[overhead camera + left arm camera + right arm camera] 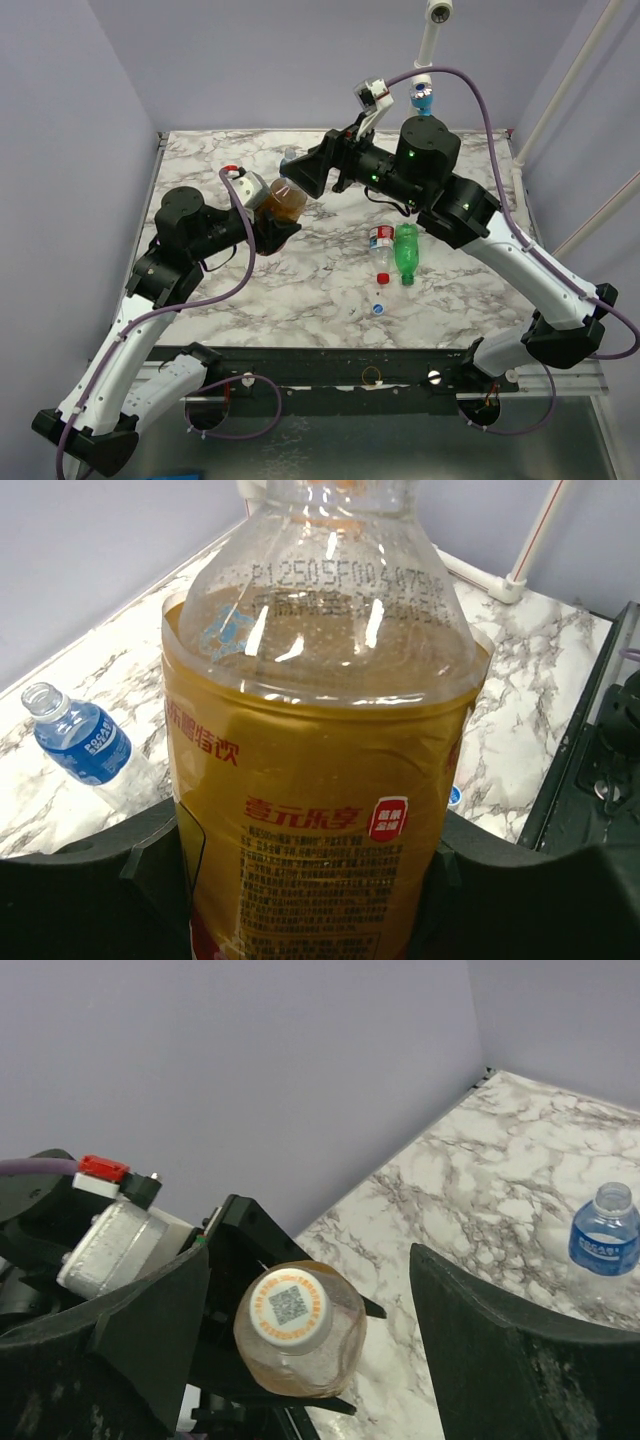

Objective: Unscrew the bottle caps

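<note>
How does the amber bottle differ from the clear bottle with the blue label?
The amber bottle is clamped in the left gripper, off the table; the blue-label bottle rests free on the table. The amber bottle wears its white cap; the blue-label bottle's neck is open. The amber bottle has a gold label, the other a blue one. Both are see-through plastic.

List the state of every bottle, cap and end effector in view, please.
Amber plastic bottle with gold label: capped, gripped.
White round plastic cap: on amber bottle.
Clear plastic bottle with blue label: standing, uncapped.
Bluish-white round plastic cap: loose on marble table.
Clear plastic bottle with red-white label: lying down.
Green plastic bottle: lying down.
Left end effector: shut on amber bottle.
Right end effector: open around white cap.
</note>
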Controlling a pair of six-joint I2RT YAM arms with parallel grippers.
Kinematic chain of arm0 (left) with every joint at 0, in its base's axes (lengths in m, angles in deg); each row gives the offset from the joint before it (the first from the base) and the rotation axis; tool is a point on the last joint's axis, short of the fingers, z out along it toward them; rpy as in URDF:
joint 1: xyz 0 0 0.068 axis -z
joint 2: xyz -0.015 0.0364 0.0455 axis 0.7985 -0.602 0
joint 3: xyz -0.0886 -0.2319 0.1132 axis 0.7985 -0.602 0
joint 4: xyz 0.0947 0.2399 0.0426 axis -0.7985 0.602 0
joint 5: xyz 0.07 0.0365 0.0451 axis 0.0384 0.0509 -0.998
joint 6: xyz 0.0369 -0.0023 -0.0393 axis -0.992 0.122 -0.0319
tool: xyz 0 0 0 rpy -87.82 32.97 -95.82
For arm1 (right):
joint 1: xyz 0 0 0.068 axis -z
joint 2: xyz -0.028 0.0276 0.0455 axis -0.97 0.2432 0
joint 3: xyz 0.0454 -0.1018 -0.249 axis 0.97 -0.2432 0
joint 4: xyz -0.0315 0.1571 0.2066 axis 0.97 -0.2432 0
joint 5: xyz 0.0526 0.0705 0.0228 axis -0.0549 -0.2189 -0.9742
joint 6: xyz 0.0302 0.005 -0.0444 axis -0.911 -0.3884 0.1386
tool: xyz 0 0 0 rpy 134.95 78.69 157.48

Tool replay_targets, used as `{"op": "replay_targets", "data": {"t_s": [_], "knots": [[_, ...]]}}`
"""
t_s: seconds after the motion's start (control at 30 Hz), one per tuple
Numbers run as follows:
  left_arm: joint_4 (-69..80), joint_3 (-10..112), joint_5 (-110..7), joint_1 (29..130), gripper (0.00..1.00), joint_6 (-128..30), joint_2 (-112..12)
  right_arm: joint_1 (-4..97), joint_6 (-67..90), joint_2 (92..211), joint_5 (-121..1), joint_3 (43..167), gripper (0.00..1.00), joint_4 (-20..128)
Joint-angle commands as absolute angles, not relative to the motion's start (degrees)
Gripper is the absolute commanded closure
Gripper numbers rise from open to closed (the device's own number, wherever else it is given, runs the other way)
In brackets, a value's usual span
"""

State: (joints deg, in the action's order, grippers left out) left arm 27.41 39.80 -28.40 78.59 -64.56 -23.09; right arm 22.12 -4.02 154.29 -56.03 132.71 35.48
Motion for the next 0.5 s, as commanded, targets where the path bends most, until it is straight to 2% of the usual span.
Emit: {"op": "replay_targets", "data": {"t_s": [0.0,0.37,0.47], "knots": [[25.7,39.0,-30.9,78.5,0.81,-65.8,-22.9,22.1,-6.6,154.5,-60.9,132.2,0.18,39.7],[25.1,38.5,-31.0,78.5,0.81,-65.6,-22.4,22.1,-8.1,156.8,-58.4,132.4,0.38,38.0],[25.1,38.4,-31.0,78.5,0.81,-65.6,-22.2,22.1,-8.4,156.7,-59.1,132.2,0.47,38.7]]}}
